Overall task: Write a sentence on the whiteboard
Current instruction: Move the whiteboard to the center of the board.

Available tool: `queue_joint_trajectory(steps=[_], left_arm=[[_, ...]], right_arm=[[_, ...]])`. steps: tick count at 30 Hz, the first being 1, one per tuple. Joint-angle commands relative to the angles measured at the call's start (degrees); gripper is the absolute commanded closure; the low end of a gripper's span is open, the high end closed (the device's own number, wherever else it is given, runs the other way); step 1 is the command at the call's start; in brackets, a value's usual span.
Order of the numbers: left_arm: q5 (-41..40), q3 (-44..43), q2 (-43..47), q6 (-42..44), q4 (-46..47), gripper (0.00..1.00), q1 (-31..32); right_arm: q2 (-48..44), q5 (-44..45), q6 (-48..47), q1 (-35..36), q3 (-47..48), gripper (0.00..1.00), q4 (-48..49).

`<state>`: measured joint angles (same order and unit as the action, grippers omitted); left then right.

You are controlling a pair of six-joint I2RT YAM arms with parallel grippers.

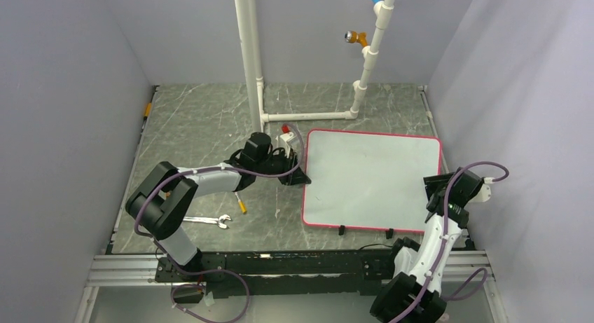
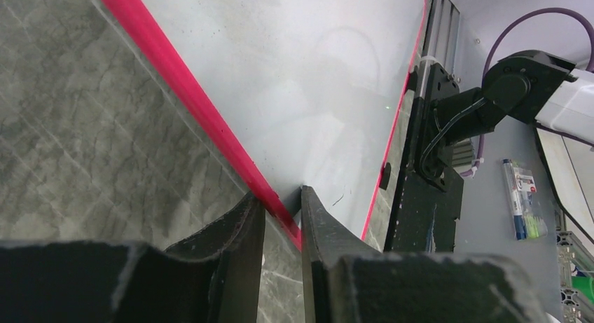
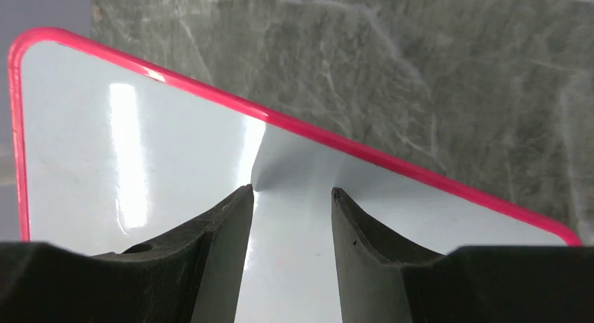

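My left claw point(image 2: 280, 195) pinches the whiteboard point(image 1: 371, 179) by its red rim; my right claw point(image 3: 292, 190) hangs half-open, empty. That thin hold may slip, skidding it on the bench point(image 1: 203, 120).

The whiteboard point(image 1: 371, 179) is a large rectangle with a thin red-pink frame and rounded corners. It is face up, raised above the grey marbled surface point(image 1: 203, 127), at 3 o'clock from the surface's middle. Its long sides run roughly from 9 to 3 o'clock, turned a little clockwise, so the 3 o'clock end sits slightly nearer than the 9 o'clock end. Two small black feet point(image 1: 341, 230) stick out from its 6 o'clock edge. The face is glossy pale white, with bright streaks of reflected light in the right wrist view. The left wrist view shows soft shadows across it.
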<state>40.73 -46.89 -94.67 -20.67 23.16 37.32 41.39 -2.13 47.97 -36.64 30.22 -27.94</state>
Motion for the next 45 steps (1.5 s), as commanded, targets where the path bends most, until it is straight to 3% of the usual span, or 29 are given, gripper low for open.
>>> queue_joint_trajectory(steps=[1,6,12,19,24,29,34,41,45], left_arm=[[-1.35,3.06,3.38,3.1,0.79,1.0,-2.22],[-3.62,7.1,7.37,4.23,-1.09,1.0,-4.38],[-7.3,10.14,13.04,4.86,-4.73,1.0,-6.35],[-7.96,10.78,15.27,4.49,-5.26,1.0,-6.8],[-6.59,9.47,12.88,3.33,-4.26,1.0,-6.78],[-6.62,8.98,12.84,3.78,-4.72,1.0,-6.49],[-6.07,7.57,11.01,3.53,-4.95,1.0,-6.06],[-7.59,8.02,12.65,3.15,-5.84,1.0,-5.7],[-8.78,8.17,13.86,3.36,-7.42,1.0,-5.42]], right_arm=[[-1.27,-8.54,-2.11,-0.09,-2.47,0.53,2.35],[-4.68,-13.19,-3.23,-0.09,-0.84,0.51,3.4],[-5.32,-18.57,-5.36,0.16,4.09,0.39,3.72],[0.25,-6.09,-10.09,0.51,9.95,0.33,3.01],[8.71,-0.91,-4.4,0.43,8.36,0.39,7.12],[11.18,1.48,-6.82,0.42,6.08,0.49,10.68],[15.25,-5.32,-8.33,0.27,-0.08,0.49,16.92],[22.52,-26.31,-8.25,0.38,-5.84,0.49,27.13],[22.79,-31.06,-8.07,1.25,-9.92,0.49,30.69]])
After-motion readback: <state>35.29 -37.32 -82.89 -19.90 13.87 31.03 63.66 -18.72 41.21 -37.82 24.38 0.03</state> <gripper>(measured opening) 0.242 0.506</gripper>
